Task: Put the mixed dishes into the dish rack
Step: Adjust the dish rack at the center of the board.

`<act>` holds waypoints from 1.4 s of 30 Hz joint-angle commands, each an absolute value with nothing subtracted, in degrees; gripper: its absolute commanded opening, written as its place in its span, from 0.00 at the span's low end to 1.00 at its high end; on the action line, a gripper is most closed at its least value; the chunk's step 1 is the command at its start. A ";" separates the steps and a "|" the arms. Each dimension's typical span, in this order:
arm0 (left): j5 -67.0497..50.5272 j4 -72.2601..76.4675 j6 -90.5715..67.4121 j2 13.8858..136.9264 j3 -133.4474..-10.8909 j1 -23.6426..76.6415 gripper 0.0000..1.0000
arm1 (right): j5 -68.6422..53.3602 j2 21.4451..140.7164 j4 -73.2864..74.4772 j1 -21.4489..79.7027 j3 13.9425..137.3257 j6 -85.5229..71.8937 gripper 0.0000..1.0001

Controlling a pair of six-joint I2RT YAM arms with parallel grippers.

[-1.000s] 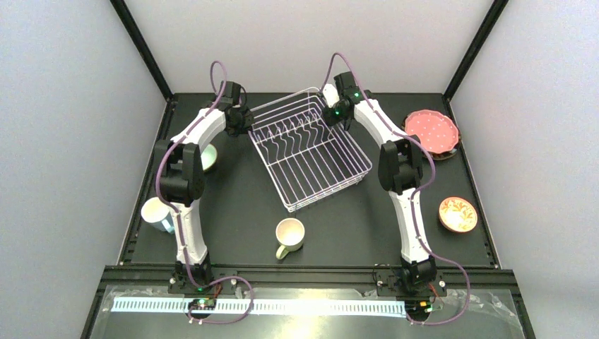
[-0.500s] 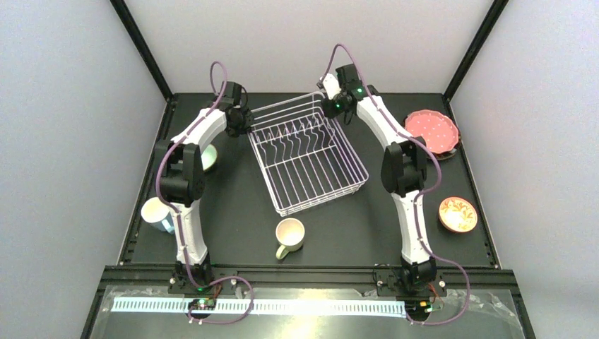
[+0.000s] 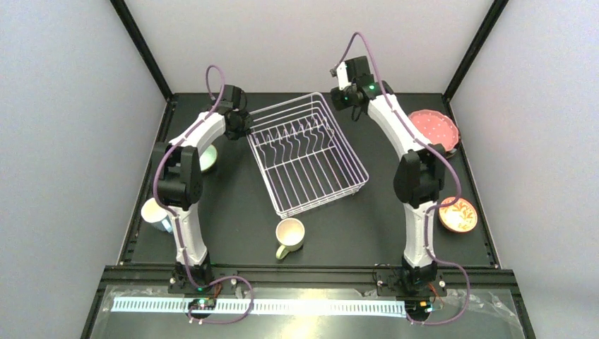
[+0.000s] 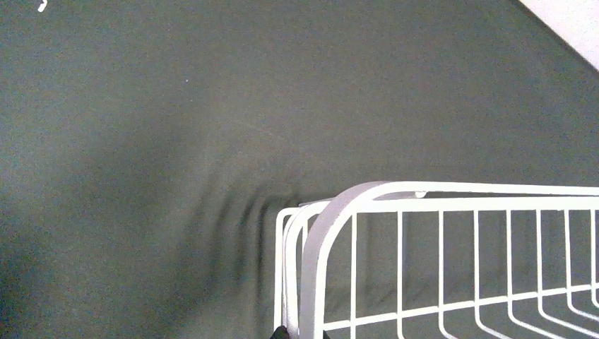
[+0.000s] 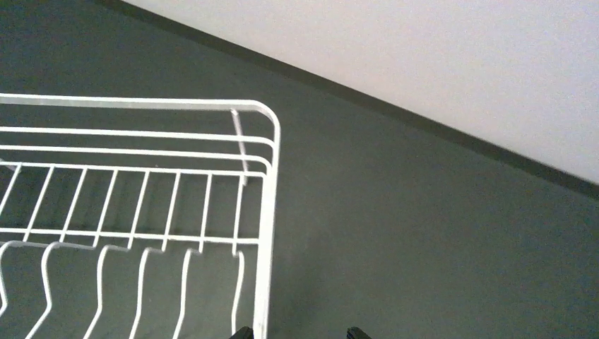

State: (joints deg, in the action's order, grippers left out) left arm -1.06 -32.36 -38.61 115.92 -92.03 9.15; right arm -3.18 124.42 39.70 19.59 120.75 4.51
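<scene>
The white wire dish rack (image 3: 307, 155) stands empty at the table's middle back. My left gripper (image 3: 244, 126) is shut on its far left corner rim (image 4: 332, 233), with only the fingertips (image 4: 281, 332) showing. My right gripper (image 3: 347, 99) is open and raised above the rack's far right corner (image 5: 265, 212), holding nothing. A cream mug (image 3: 289, 235) lies in front of the rack. A light-blue mug (image 3: 157, 214) and a pale-green bowl (image 3: 208, 157) are at the left. A pink dotted plate (image 3: 432, 131) rests on a dark-rimmed plate (image 3: 446, 153). An orange-patterned bowl (image 3: 458, 214) is at the right. No mint plate shows.
The dark mat (image 4: 141, 141) is wrinkled beside the rack's left corner. Black frame posts (image 3: 141, 46) rise at the back corners against pale walls. A rail (image 3: 304, 272) runs along the near edge by the arm bases.
My right gripper let go of the rack's far right corner and rose up and back. The rack turned and shifted slightly left, still held by my left gripper.
</scene>
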 commanded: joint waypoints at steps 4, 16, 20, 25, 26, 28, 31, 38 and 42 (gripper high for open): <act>-2.56 -25.60 -54.09 114.77 -87.78 10.04 0.01 | 7.82 113.88 39.29 19.86 109.28 -6.48 0.75; 1.01 -26.24 -65.46 116.77 -91.30 11.80 0.01 | 14.45 103.24 41.13 19.86 96.31 -16.27 0.73; 3.84 -29.23 -66.29 116.66 -93.69 12.41 0.01 | 17.53 101.14 41.97 19.86 94.64 -19.22 0.73; 6.45 -33.11 -66.62 116.15 -96.01 13.26 0.01 | 21.17 99.86 44.27 19.86 94.13 -22.31 0.73; 6.90 -33.80 -66.74 115.87 -96.19 13.40 0.01 | 22.04 99.77 45.03 19.86 94.17 -23.04 0.73; 8.04 -34.96 -67.22 114.83 -96.28 13.55 0.01 | 23.50 99.48 46.41 19.86 94.30 -24.16 0.73; 9.59 -36.82 -67.86 113.41 -96.61 13.77 0.01 | 24.75 98.87 48.37 19.86 94.20 -25.85 0.73; 11.76 -39.29 -69.48 110.92 -96.36 14.29 0.01 | 24.33 97.36 52.50 19.90 91.27 -30.27 0.73; 12.28 -39.40 -70.73 110.57 -95.90 15.12 0.01 | 23.29 97.46 53.31 19.86 88.35 -32.25 0.73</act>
State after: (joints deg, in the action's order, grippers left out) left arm 11.79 -41.60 -66.37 115.18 -93.65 13.85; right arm 22.61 98.61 50.35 19.64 90.85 -28.69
